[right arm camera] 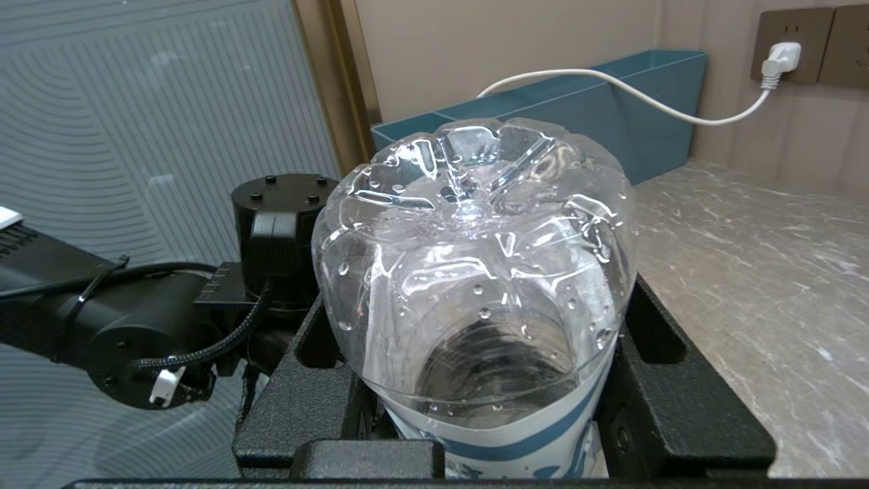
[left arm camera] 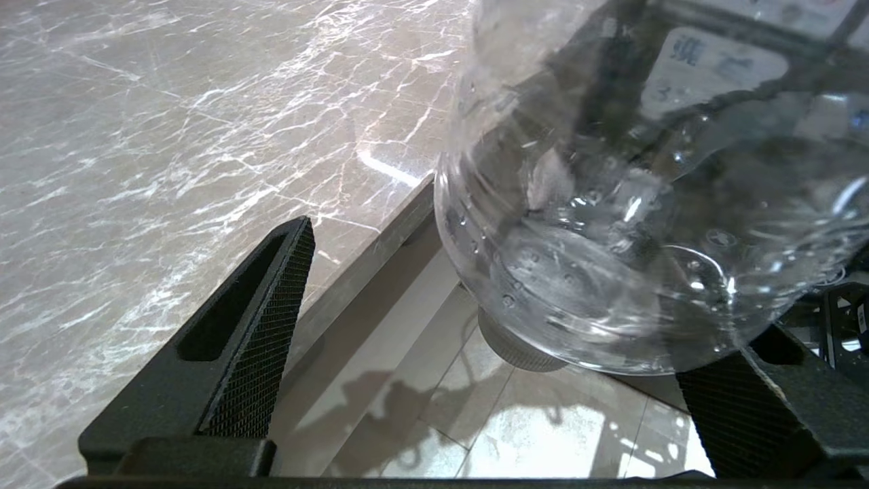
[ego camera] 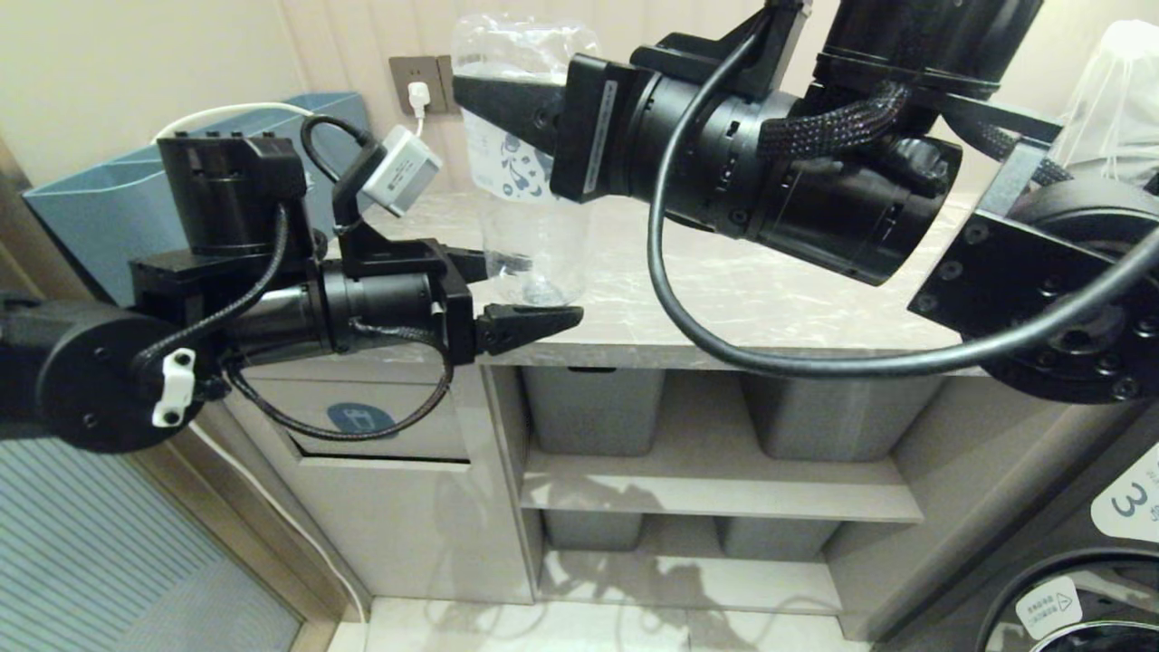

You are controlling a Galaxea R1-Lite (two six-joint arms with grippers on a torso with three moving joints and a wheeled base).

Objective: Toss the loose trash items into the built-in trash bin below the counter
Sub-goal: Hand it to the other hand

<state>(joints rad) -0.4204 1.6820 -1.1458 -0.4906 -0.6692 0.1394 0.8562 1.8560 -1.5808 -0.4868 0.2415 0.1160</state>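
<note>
Grey marble bench (ego camera: 724,272) edge: right end effector (right arm camera: 475,380) clamps an upside-down bottle (ego camera: 525,154) above it. Left end effector (ego camera: 516,294), fingers spread, brackets the bottle's neck. Closing off-centre risks knocking it loose, short of the bin flap (ego camera: 380,421) below.

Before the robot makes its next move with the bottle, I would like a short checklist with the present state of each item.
1. Right gripper clamps the bottle at the label band: ok.
2. Bottle is held upside down, cap at the low end: ok.
3. Left gripper is open around the bottle's lower part, not gripping it: ok.
4. Left gripper is clear of the bottle's path: not ok, its fingers sit on both sides.
5. Flap of the built-in trash bin is pushed open: not ok, it looks closed.
6. Second bottle is located: cannot tell, only one shows.
</note>
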